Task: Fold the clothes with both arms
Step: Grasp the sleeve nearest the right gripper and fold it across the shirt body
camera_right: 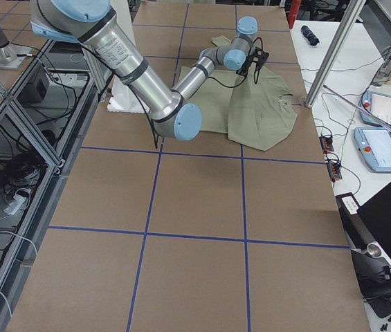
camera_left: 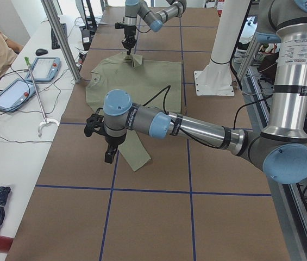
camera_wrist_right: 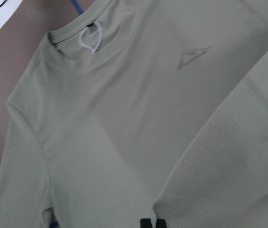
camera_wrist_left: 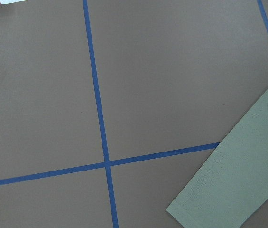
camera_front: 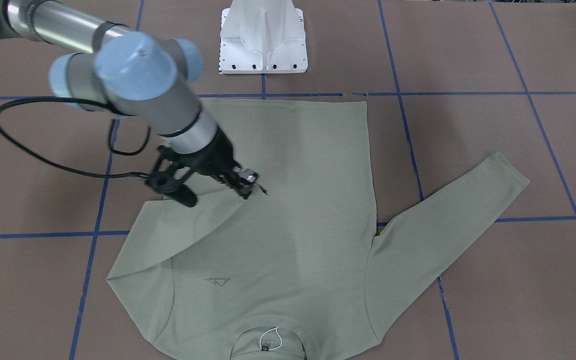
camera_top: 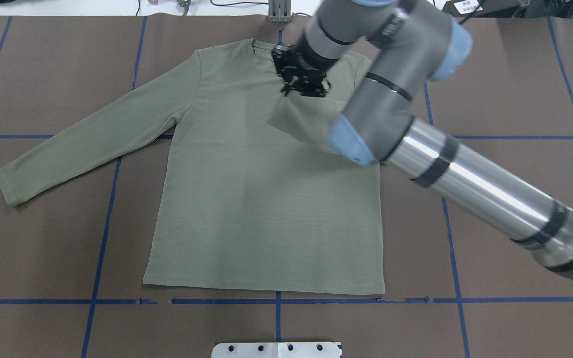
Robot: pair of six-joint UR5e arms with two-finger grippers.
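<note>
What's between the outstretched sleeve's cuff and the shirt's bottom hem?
Only bare table, crossed by one blue tape line, lies between cuff and hem, as the overhead view shows.

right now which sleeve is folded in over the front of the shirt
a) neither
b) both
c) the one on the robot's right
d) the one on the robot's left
c: the right sleeve is doubled across the front of the shirt with the right gripper at its cuff, while the left sleeve lies stretched straight out to the side.
</note>
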